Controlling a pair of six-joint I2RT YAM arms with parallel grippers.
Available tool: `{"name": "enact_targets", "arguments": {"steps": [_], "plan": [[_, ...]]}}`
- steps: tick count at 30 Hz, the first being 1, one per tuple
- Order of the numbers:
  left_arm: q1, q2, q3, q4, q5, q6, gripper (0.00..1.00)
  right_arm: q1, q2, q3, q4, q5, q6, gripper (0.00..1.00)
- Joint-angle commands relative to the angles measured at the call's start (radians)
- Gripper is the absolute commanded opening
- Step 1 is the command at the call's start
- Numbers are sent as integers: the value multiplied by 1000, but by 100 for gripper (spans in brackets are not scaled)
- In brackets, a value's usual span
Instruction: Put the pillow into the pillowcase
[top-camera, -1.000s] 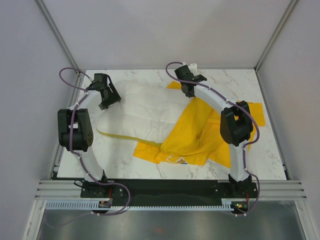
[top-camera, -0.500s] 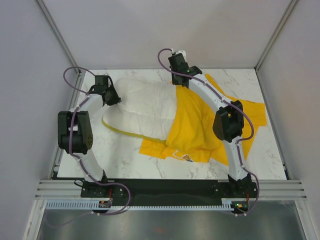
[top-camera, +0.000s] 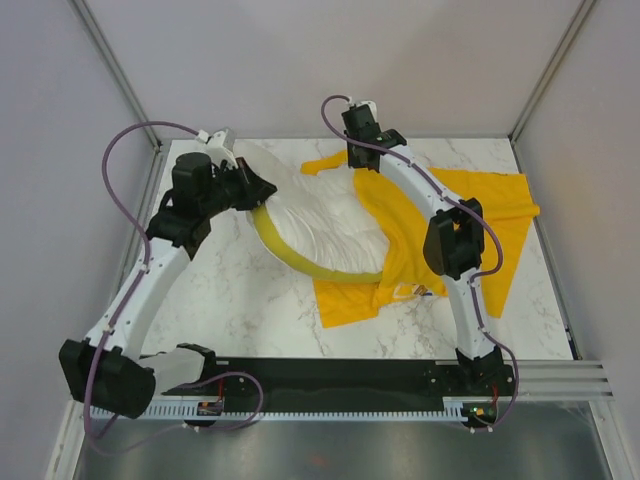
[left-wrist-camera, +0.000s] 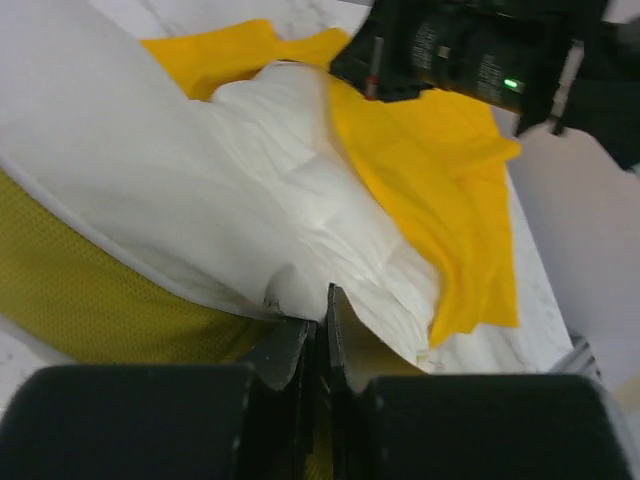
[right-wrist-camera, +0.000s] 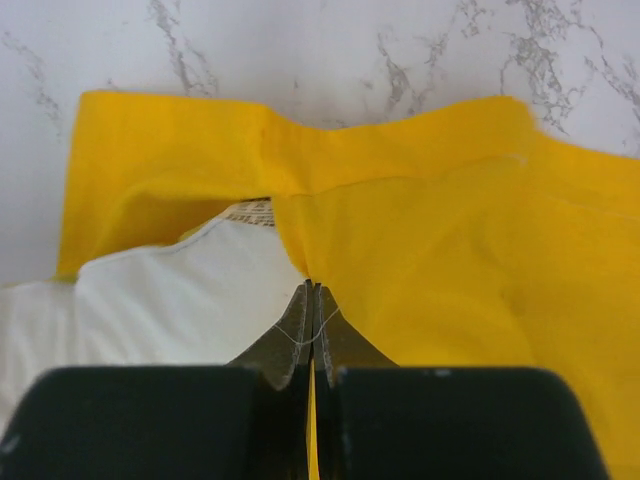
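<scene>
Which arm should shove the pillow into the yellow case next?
Probably left: the left gripper pinches the pillow edge; the right gripper holds the pillowcase rim.

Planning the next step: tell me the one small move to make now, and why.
Probably push the pillow rightward, deeper into the pillowcase. The left fingers are shut on the pillow's left end, the right fingers pinch the pillowcase's edge, and only the pillow's right end sits under yellow cloth.
</scene>
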Motion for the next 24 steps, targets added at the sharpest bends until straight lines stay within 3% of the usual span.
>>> {"name": "enact_targets", "arguments": {"steps": [1,3,6,9,13,18,21,24], "plan": [[-53,-49,-47,-14,220,-74,2,-29,32,12,11,-15,-31,0],[-122,-70,-108,-16,281,-84,2,-41,49,28,6,-10,-38,0],[-237,-100,-200,-24,282,-61,2,-60,40,-10,32,-126,-47,0],[-265,-100,-305,-7,208,-56,2,-54,-29,-122,138,-332,-56,0],[-268,-95,-409,57,180,-42,2,-17,-106,-182,204,-416,-73,0],[-303,-124,-426,133,169,-7,2,25,-126,-152,114,-501,-134,0],[-346,-155,-424,165,157,-2,2,48,-191,-231,134,-546,-159,0],[-391,-144,-424,182,51,-8,2,58,-262,-291,166,-581,-148,0]]}}
